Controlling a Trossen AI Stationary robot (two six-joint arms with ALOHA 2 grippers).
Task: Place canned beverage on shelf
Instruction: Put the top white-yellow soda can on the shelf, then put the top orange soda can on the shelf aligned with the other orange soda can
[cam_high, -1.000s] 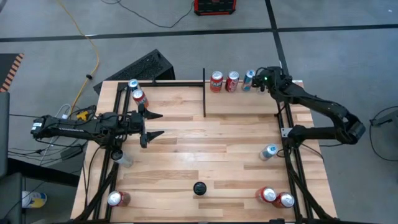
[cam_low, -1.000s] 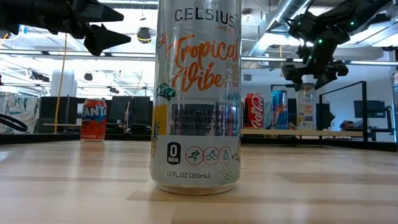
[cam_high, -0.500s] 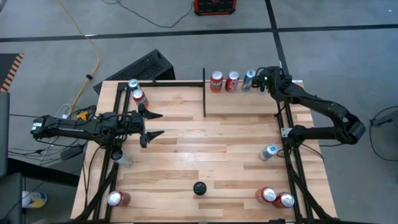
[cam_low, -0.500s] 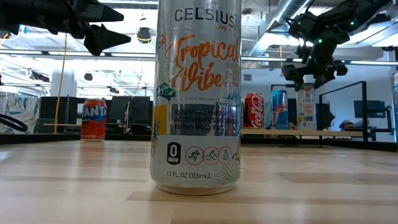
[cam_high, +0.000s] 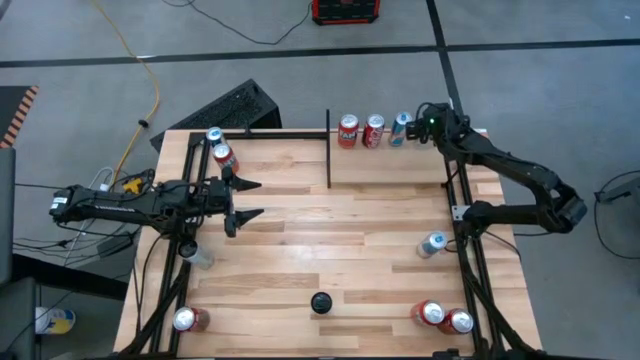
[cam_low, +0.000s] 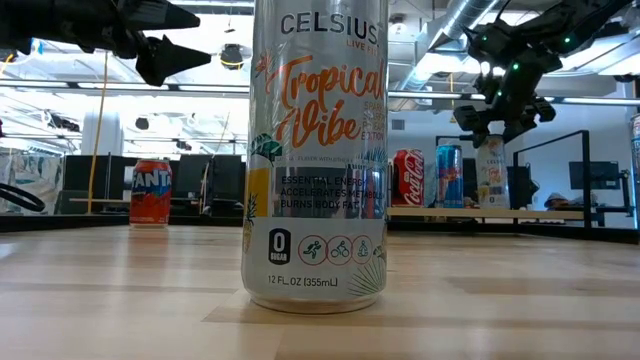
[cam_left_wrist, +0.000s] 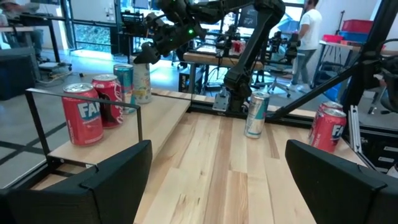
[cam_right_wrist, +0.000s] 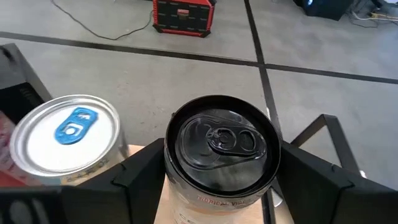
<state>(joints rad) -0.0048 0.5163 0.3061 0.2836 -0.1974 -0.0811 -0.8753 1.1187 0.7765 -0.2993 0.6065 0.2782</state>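
A white can with a black top stands upright on the shelf, at the far right end of a row with a blue can, a red Coca-Cola can and a red Fanta can. My right gripper is over the white can, shut on its upper part. My left gripper hovers level at the table's left side, open and with nothing in it. My right gripper pinches the white can between its two fingers, on the can's opposite sides just under the rim. The fingers slant down at it from the table's near right. The can stands upright, its base on the shelf wood.
A thin black divider bar bounds the shelf on the left. A Celsius can stands near the front edge. More cans stand by the left frame, at the near left corner, by the right frame and at the near right.
My right gripper has stayed over the white can and rolled a little about its own axis, so that one finger now shows lower than the other in the low view. The can has kept its place on the shelf.
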